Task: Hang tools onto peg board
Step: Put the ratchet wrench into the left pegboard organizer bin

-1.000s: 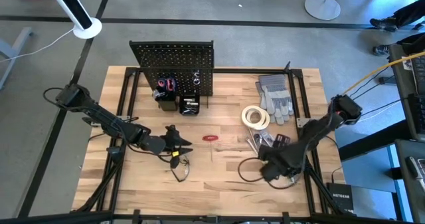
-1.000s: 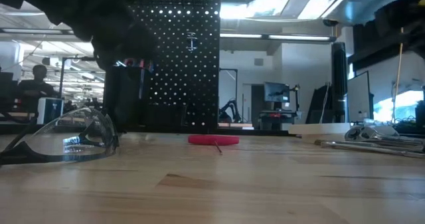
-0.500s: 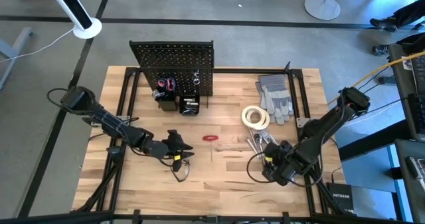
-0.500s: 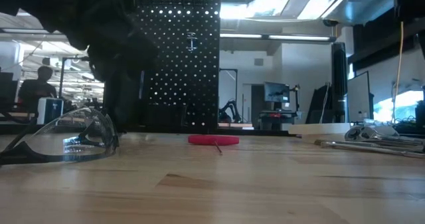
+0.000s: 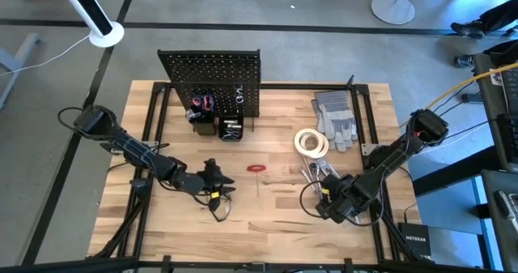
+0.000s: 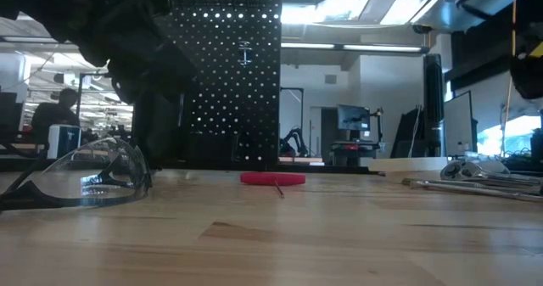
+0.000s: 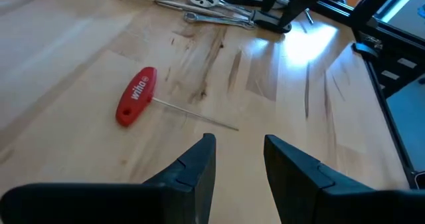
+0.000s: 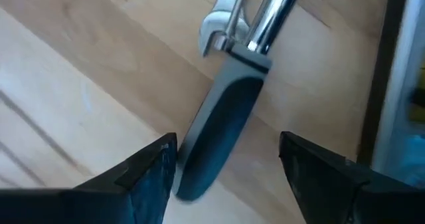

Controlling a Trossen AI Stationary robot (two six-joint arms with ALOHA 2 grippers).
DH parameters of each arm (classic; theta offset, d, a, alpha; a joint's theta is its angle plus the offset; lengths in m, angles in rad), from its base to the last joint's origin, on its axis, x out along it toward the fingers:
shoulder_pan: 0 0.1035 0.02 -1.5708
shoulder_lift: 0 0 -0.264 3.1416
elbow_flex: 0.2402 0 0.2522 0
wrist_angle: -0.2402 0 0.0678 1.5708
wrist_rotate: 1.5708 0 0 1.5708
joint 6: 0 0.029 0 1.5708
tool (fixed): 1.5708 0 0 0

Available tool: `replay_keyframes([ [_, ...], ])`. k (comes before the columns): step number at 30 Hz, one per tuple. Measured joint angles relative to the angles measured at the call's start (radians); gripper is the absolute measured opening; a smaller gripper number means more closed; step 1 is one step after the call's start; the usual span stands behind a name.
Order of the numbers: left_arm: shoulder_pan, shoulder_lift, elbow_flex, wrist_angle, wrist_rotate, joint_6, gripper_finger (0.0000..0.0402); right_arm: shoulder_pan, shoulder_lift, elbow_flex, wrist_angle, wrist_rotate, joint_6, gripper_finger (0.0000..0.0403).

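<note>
Count: one peg board [image 5: 210, 83], one red-handled hex key [image 5: 257, 168], two tape rolls [image 5: 311, 142], one pair of safety glasses [image 6: 81, 180], two grey gloves [image 5: 336, 117], two arms.

Setting: robotics lab or open workshop floor | Evidence: butcher-block workbench [image 5: 267, 212] on black metal frame; grey concrete floor [image 5: 324, 46]; monitors [image 6: 349, 116] and a small robot arm [image 6: 293, 140] in the background; seated person [image 6: 58, 109] at a desk; ceiling strip lights [image 6: 335, 13]; yellow cables [image 5: 461, 91].

The right end effector [image 5: 326, 198] has shifted toward the wrenches [image 5: 317, 172] (fingers apart).
</note>
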Motion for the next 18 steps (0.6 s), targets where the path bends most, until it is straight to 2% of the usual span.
replay_keyframes([
  [9, 0.017, 0.0, 0.0, -0.001, -0.037, 0.009, 0.0116, -0.013, -0.002, -0.065, 0.073, 0.022, -0.003, 0.0256],
  [18, 0.026, -0.001, 0.0, 0.015, -0.038, 0.033, 0.0116, -0.013, 0.0, -0.071, 0.071, 0.042, 0.019, 0.0171],
])
